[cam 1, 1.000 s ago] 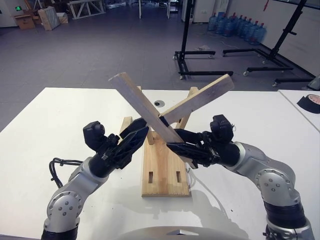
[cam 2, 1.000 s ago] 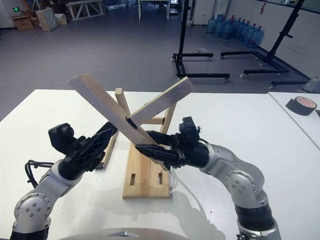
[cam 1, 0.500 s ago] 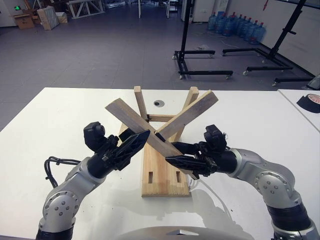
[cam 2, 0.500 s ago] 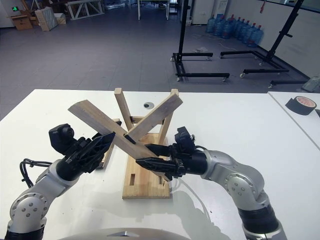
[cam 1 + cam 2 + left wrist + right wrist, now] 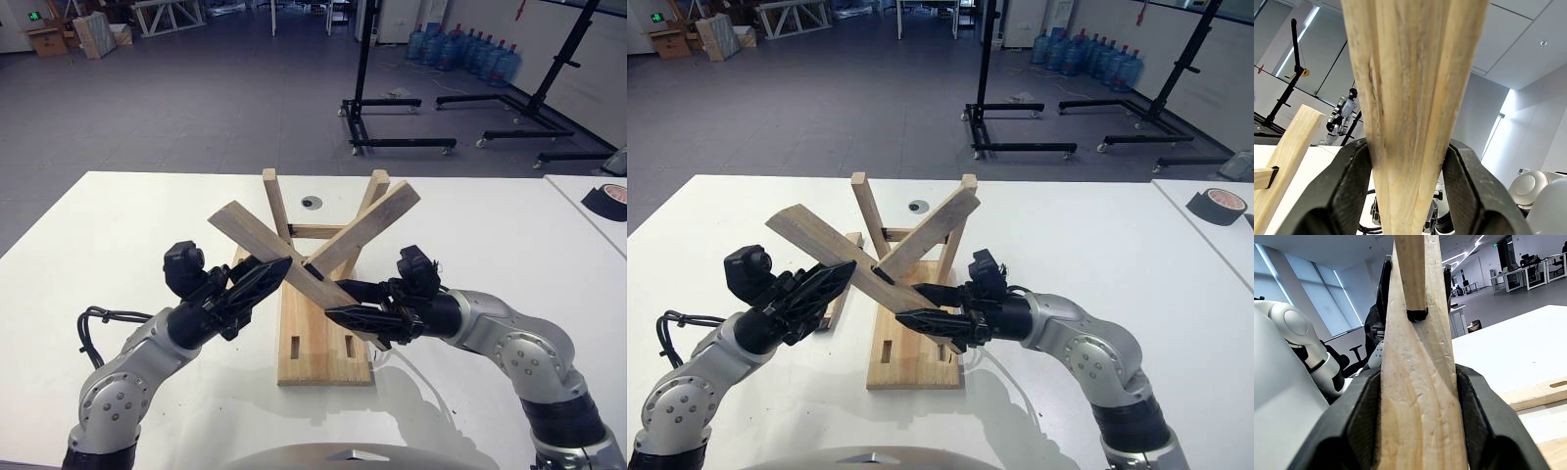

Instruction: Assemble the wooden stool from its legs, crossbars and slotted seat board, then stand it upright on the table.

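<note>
A flat wooden leg and a crossbar joined to its side form a T above the slotted seat board (image 5: 318, 364), which lies flat on the white table. My left gripper (image 5: 277, 271) is shut on the upper part of the leg (image 5: 377, 217) that rises to the left; its fingers (image 5: 1352, 186) press both faces of that leg. My right gripper (image 5: 338, 302) is shut on the lower end of the leg (image 5: 250, 227) that rises to the left, which has the crossbar's end joined to its face (image 5: 1418, 313). Behind them, two more legs (image 5: 273, 201) stand apart on the board's far end, joined by a crossbar (image 5: 315, 232).
A loose wooden piece (image 5: 838, 289) lies beside the board's left edge. A black cable (image 5: 98, 321) trails on the table near my left arm. A small round hole (image 5: 312, 203) sits at the table's far edge. A tape roll (image 5: 607, 201) rests on the neighbouring table at right.
Both grippers have come down a little with the leg and its crossbar. In the last half second they have barely shifted.
</note>
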